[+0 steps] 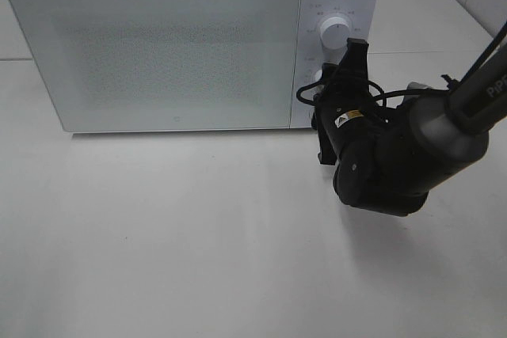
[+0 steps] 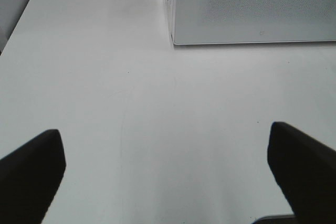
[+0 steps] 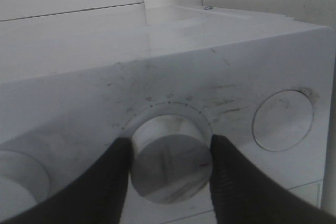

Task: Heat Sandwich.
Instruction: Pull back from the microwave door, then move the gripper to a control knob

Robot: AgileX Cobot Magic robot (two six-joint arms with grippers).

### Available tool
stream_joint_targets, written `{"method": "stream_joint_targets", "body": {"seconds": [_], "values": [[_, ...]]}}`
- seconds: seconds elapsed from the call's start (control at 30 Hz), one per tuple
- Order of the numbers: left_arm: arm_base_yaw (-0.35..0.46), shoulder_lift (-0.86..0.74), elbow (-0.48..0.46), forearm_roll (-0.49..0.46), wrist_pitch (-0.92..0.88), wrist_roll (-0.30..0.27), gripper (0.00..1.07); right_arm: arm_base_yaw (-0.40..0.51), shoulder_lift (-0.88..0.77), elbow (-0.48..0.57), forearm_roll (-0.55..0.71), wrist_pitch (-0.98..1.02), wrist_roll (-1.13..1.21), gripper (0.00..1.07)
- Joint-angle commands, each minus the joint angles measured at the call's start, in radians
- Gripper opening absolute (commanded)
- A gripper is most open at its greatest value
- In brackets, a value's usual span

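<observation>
Exterior high shows a white microwave (image 1: 174, 45) standing on a pale table (image 1: 158, 235), its door closed and its speckled, frosted panel letting nothing of the inside through. The sandwich appears in none of the views, so where it lies cannot be told. On the control strip at the right of the door sit an upper knob (image 1: 333, 32) and, below it, a lower knob (image 1: 317, 77) partly covered by the black right arm, which reaches in from the right edge. The right gripper (image 1: 334, 85) is at that lower knob. In the right wrist view its two dark fingers (image 3: 105, 182) press against opposite sides of the lower knob (image 3: 165, 174), pinching it; a small red mark (image 3: 204, 164) sits on the knob's face near one finger, and printed numbers ring the dial. The other knob (image 3: 18, 177) lies just beyond one finger and a round button (image 3: 282, 120) beyond the other. The left wrist view shows the left gripper (image 2: 168, 171) with its fingers (image 2: 31, 171) spread wide apart over bare table, nothing between them, the microwave's lower front corner ahead of it.
</observation>
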Motion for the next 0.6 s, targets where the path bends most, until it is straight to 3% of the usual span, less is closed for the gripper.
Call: {"method": "stream_joint_targets", "body": {"seconds": [0.03, 0.17, 0.33, 0.43, 0.5, 0.6], "values": [[0.004, -0.027, 0.004, 0.003, -0.008, 0.001, 1.01, -0.007, -0.012, -0.019, -0.021, -0.179, -0.019, 0.21], [0.004, -0.027, 0.004, 0.003, -0.008, 0.001, 1.01, -0.007, -0.012, -0.019, -0.021, -0.179, -0.045, 0.25], [0.004, -0.027, 0.004, 0.003, -0.008, 0.001, 1.01, -0.007, -0.012, -0.019, -0.014, -0.179, -0.082, 0.41], [0.004, -0.027, 0.004, 0.003, -0.008, 0.001, 1.01, -0.007, -0.012, -0.019, -0.009, -0.169, -0.090, 0.63], [0.004, -0.027, 0.004, 0.003, -0.008, 0.001, 1.01, -0.007, -0.012, -0.019, -0.009, -0.164, -0.090, 0.67], [0.004, -0.027, 0.004, 0.003, -0.008, 0.001, 1.01, -0.007, -0.012, -0.019, -0.010, -0.123, -0.090, 0.82]]}}
